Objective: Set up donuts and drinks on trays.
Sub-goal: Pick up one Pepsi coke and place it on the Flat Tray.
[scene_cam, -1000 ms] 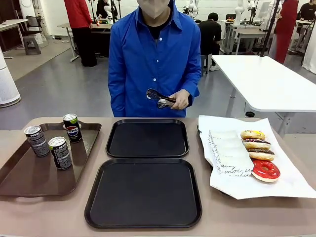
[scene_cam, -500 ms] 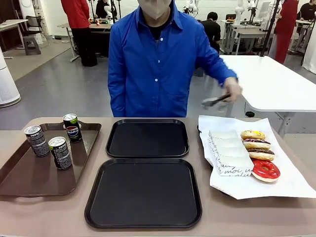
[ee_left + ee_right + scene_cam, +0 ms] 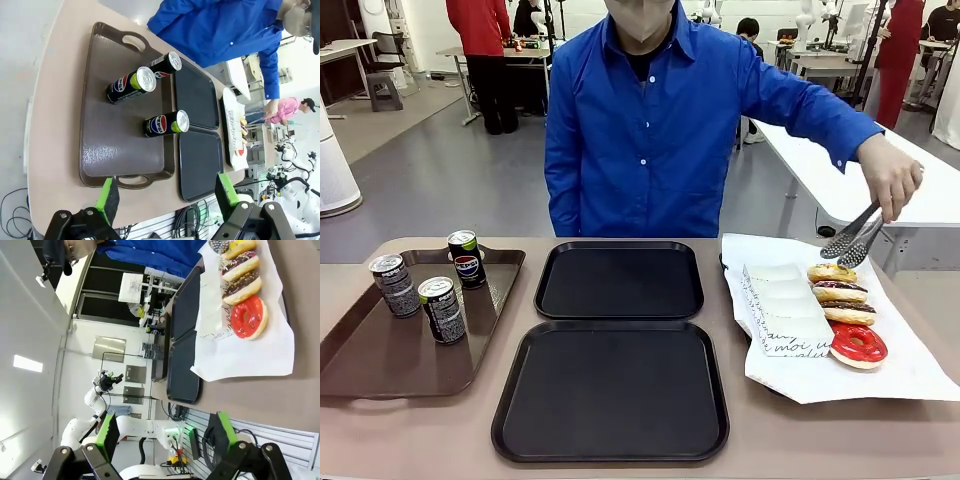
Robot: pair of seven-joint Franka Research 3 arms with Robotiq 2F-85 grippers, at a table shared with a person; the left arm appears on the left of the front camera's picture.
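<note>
- Hovering wide-spread, gripping nothing, off near side of long glossy brown tray: left gripper, black w/ green pads.
- Gaping likewise, nothing btwn fingers, facing white paper sheet: right gripper.
- Standing upright on brown tray at table's left end, each apart: three slim dark drink cans.
- Lying mid-table, one behind other: two matte black rectangular trays.
- Sitting in a row on paper sheet at right, beside white printed sleeves: four ring donuts (yellow-iced, two choc, red-glazed).
- Gripping metal tongs, tips slightly parted, pinching nothing, just over yellow donut: person's hand.
</note>
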